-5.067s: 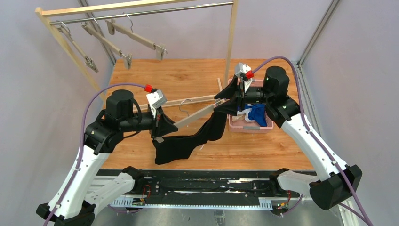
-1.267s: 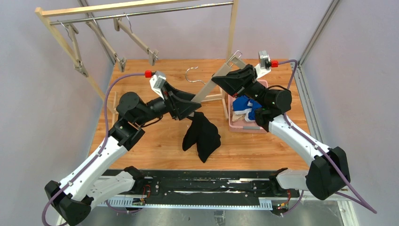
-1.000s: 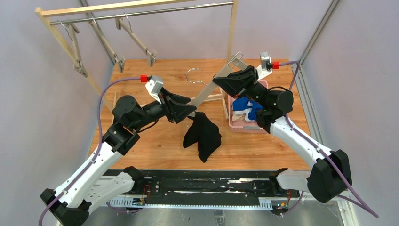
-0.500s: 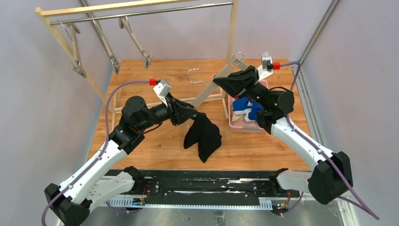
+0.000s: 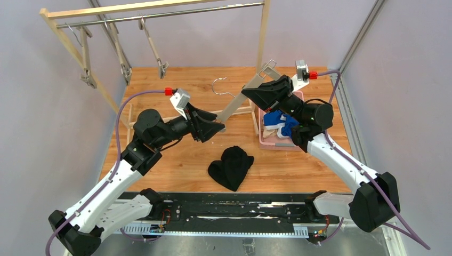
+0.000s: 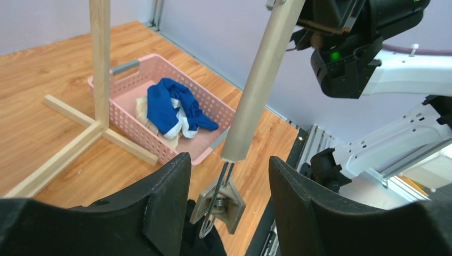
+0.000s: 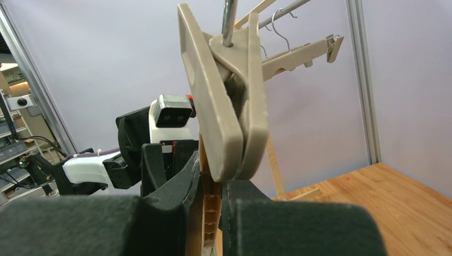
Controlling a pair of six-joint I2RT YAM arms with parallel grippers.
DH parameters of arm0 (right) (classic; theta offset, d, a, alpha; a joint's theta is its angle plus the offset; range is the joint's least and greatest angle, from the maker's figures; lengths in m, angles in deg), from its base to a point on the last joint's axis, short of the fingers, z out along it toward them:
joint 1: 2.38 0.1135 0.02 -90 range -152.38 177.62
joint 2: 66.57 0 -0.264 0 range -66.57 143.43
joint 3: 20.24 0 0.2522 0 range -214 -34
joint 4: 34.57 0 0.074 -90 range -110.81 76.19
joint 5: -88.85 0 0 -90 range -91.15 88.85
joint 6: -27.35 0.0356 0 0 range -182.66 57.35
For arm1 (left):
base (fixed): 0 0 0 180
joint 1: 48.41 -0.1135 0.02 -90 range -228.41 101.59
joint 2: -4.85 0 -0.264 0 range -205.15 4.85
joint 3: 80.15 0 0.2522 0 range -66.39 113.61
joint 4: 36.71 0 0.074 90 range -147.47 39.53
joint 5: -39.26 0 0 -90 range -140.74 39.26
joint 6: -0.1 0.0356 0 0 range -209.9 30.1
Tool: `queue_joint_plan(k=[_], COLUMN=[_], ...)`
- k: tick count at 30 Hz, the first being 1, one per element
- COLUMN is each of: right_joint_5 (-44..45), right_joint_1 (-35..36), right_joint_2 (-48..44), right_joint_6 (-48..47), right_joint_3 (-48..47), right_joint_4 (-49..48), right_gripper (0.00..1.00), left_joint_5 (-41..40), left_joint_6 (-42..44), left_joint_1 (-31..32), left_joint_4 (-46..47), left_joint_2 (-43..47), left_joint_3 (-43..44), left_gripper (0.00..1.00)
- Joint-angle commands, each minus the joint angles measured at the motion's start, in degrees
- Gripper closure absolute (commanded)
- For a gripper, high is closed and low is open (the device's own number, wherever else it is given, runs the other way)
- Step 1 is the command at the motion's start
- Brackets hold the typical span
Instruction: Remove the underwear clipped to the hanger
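Top external view shows the black underwear (image 5: 230, 167) lying crumpled on the desk (image 5: 176, 85), free of any clip, near the hanger (image 5: 238, 103). The right gripper (image 5: 250, 93) has its jaws clenched on the hanger bar, I think to keep it tilted up. The left gripper (image 6: 229, 181), jaws released, sits around the lower clip (image 6: 218, 205). Nearby the blue underwear (image 5: 280, 120) lies in the pink basket (image 5: 301, 144).

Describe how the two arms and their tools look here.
The left arm and right arm match: white lower links, black joint housings. The left tool and right tool are black with broad wedge-shaped fingers; a grey-white camera box sits behind each. A purple cable with a red plug runs to each wrist.
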Motion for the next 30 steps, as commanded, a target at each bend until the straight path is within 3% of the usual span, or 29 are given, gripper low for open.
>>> queue_joint_plan(k=[1,6,12,16,19,22,23,25,27,30], right_joint_5=[-0.2,-0.3,-0.2,-0.2,-0.2,0.1,0.1,0.5,1.3,2.2], right_joint_1=[0.5,0.4,0.5,0.5,0.5,0.5,0.5,0.4,0.5,0.5], right_joint_2=[-1.7,-2.0,-1.9,-1.7,-1.7,-2.0,-2.1,-2.5,-3.1,-4.3], right_joint_6=[-0.3,-0.4,-0.4,0.2,0.4,0.0,-0.4,-1.3,-2.2,-3.7], right_joint_3=[0.1,0.1,0.0,0.1,0.4,0.8,0.9,1.4,2.5,3.9], right_joint_4=[-2.1,-2.0,-2.2,-3.0,-3.1,-2.2,-1.7,0.1,0.9,2.9], right_gripper=[1.0,0.99,0.99,0.99,0.99,1.0,0.91,0.53,0.27,0.24], left_joint_5=[0.5,1.8,3.6,4.8,5.2,6.0,5.8,5.1,4.2,1.7], left_joint_6=[0.5,0.0,-0.6,-0.9,-1.0,-1.3,-1.6,-1.9,-1.9,-0.3], left_joint_1=[0.3,0.3,0.3,0.3,0.4,0.3,0.4,0.4,0.3,0.3], left_joint_4=[4.0,5.4,6.1,7.1,7.7,8.5,8.6,8.6,7.7,2.7], left_joint_2=[-0.9,-3.5,-5.7,-6.6,-6.9,-6.7,-6.5,-5.6,-4.4,-2.8], left_joint_3=[4.1,5.7,6.6,6.3,6.3,6.7,6.9,7.2,7.6,9.2], left_gripper=[0.39,0.42,0.53,0.7,0.98,1.0,1.0,1.0,1.0,1.0])
